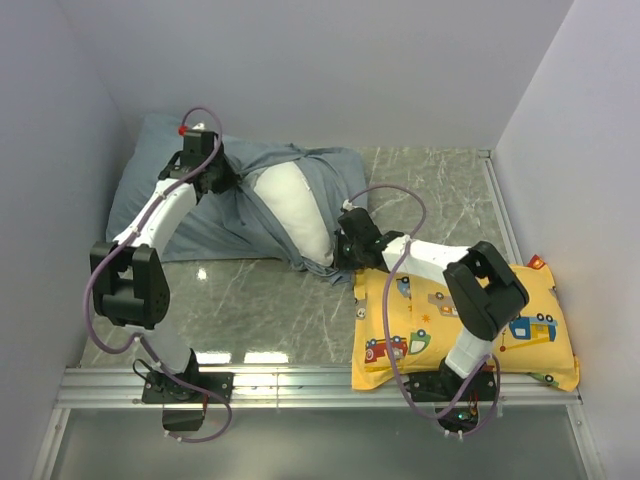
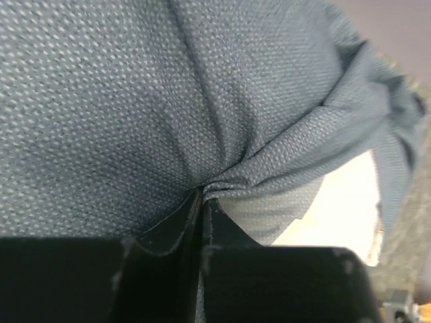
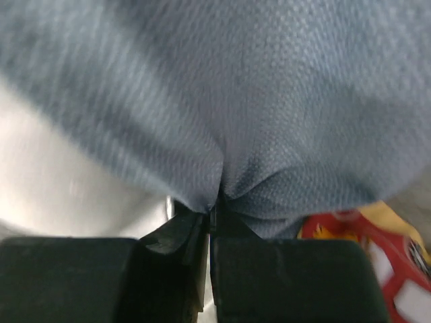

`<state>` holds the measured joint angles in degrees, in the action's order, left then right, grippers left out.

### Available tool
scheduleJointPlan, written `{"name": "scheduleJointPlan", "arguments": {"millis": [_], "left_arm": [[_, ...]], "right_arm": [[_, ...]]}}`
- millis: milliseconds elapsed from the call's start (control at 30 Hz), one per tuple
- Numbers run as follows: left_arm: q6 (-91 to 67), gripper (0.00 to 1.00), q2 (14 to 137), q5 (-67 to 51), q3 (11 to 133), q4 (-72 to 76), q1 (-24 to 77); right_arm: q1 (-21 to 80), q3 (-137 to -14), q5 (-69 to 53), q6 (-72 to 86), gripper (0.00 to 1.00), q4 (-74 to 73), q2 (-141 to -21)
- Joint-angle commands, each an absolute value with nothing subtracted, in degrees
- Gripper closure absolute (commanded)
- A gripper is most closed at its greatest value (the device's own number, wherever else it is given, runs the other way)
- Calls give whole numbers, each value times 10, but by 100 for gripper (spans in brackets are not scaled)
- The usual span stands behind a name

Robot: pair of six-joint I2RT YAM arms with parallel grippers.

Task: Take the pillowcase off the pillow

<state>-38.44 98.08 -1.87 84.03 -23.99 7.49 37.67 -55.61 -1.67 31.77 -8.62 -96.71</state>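
Two folds of the pillowcase point(image 1: 220, 230) are pinched tight.
The left gripper point(image 2: 202, 195) is shut on a bunched fold of the blue-grey cloth, at the far left of the table point(image 1: 270, 300). The right gripper point(image 3: 214, 205) is shut on the near edge of the same cloth, just beside the yellow pillow point(image 1: 520, 330). The pillowcase is spread from the back left corner toward the middle of the table and is crumpled between the two arms. Part of the white pillow point(image 1: 295, 205) is seen bare in the middle, with cloth wrapped around it on both sides. The rest of the pillow is hidden under the cloth.
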Motion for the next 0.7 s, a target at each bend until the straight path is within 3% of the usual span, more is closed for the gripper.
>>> {"name": "scheduleJointPlan", "arguments": {"millis": [0,100,233,333,433,667], "left_arm": [[-338,90,966,23,813,-249,104],[-325,79,947,54,812,-269,138],[-309,47,913,92,813,-288,159],[-294,30,890,107,827,-307,169],[-271,22,871,126,840,-324,193],[-239,15,854,224,904,-382,304]], "right_arm": [[367,-585,-68,332,94,-46,-986],[366,-586,-73,344,93,-13,-977],[366,-575,-76,351,94,25,-955],[366,-567,-76,353,96,40,-947],[366,-570,-76,352,98,37,-947],[366,-571,-77,353,98,39,-949]]}}
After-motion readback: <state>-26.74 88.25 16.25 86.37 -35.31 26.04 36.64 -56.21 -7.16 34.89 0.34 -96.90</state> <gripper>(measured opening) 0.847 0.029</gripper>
